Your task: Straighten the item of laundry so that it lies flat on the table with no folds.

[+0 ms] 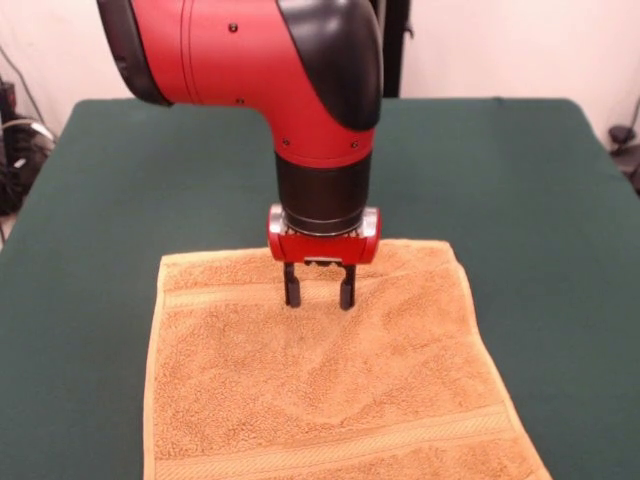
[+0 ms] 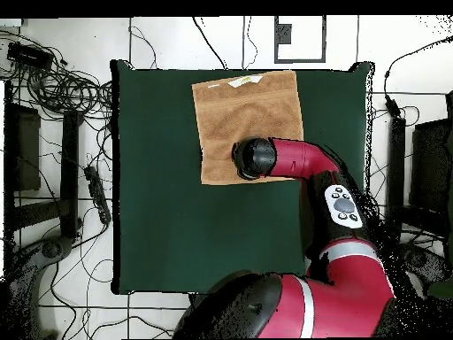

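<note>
Cables point(image 2: 71, 88) — white tiled floor point(image 2: 168, 44)

The gripper point(image 1: 319, 298) points straight down, its two black fingers point(image 1: 292, 285) parted, tips at the orange-tan hand towel point(image 1: 330, 390). Towel spreads flat all around it on the green table point(image 1: 100, 200), one woven band point(image 1: 220, 295) running level with the fingertips.

Red arm point(image 1: 240, 60) with black elbow cap, black wrist, two short black fingers point(image 1: 292, 285).
</note>
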`<action>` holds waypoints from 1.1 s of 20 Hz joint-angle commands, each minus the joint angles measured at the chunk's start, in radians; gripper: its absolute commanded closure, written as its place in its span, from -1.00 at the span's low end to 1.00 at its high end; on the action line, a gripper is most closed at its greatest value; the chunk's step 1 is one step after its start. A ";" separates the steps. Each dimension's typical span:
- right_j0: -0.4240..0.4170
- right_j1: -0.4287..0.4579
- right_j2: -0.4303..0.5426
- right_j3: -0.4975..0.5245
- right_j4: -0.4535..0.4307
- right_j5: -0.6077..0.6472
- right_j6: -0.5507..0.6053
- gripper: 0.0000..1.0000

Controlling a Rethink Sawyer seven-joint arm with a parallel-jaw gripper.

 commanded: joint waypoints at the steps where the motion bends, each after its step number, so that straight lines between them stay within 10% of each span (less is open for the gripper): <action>1: 0.032 0.083 0.053 0.065 -0.032 -0.083 0.061 -1.00; 12: 0.033 -0.185 0.003 0.360 -0.003 0.034 0.087 -1.00; 22: 0.007 -0.189 -0.006 0.446 -0.026 -0.093 0.107 -1.00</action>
